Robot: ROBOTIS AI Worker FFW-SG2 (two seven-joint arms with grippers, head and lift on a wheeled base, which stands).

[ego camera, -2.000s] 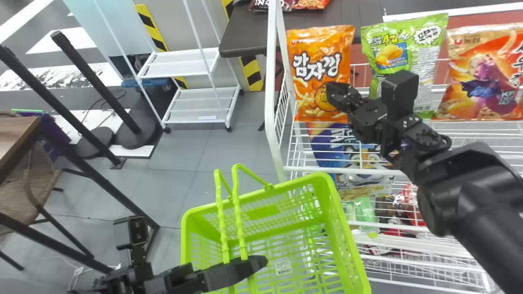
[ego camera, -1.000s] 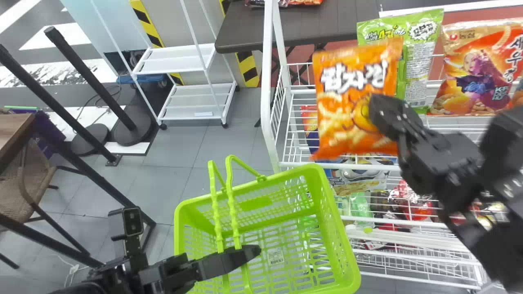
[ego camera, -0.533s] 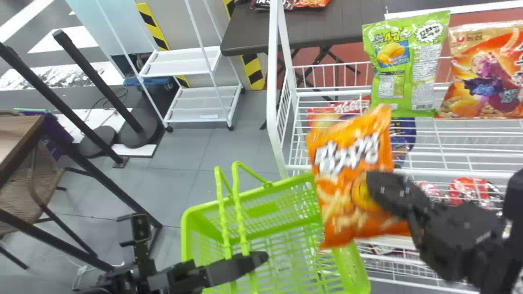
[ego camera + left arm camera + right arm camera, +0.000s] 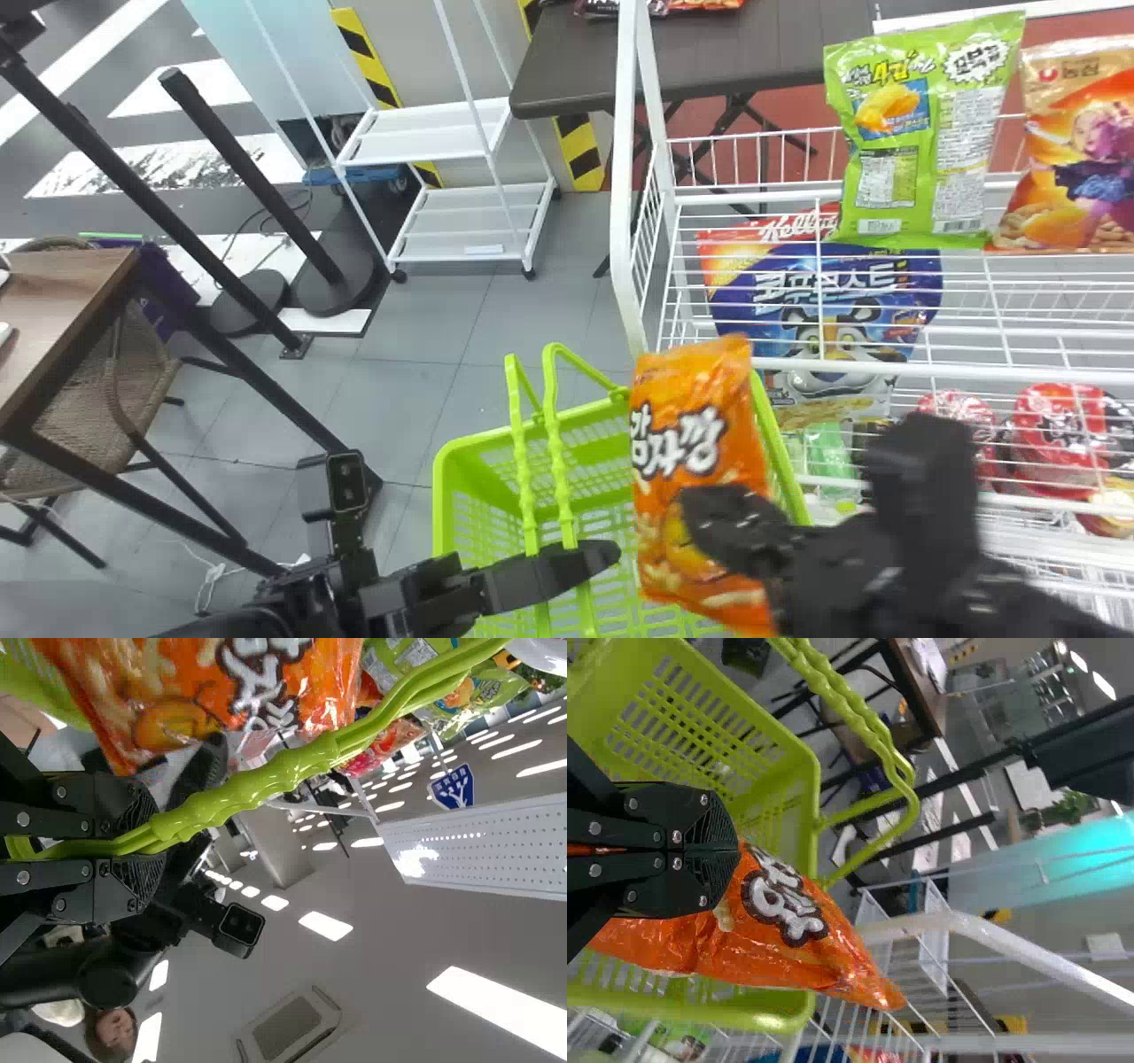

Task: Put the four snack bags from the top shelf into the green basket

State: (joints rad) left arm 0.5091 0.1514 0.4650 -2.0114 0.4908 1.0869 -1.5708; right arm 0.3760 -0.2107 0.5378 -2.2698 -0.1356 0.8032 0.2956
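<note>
Reading the head view as a clock face, nearest first, we are holding an orange snack bag (image 4: 691,443) at five o'clock. Our right gripper (image 4: 731,849) is pinching it narrow between its fingers, and the bag is hanging over the right part of the green basket (image 4: 445,496). Whether its lower edge is dipping inside, we cannot tell.

At six o'clock our left gripper (image 4: 580,567) is clasping the basket's raised handles (image 4: 555,425), fingers wrapped closely around both, and is keeping the basket beneath the bag.

Farther off, towards three o'clock, the white wire top shelf (image 4: 992,369) is spreading. A green snack bag (image 4: 921,133) is standing there at two o'clock, and just beside it, between two and three, an orange-and-tan bag (image 4: 1072,168) is standing. The left wrist view is showing another green bag (image 4: 487,695) farther along, probably the fourth. A blue cereal pack (image 4: 824,292) is sitting below shelf level.

Farthest, near twelve, a dark table (image 4: 726,62) is standing behind the rack.

By our judgement we are working on the first delivery: one bag is almost placed, waiting to be lowered and let go, and three are apparently remaining. The basket's rim might be catching the bag's edge.
</note>
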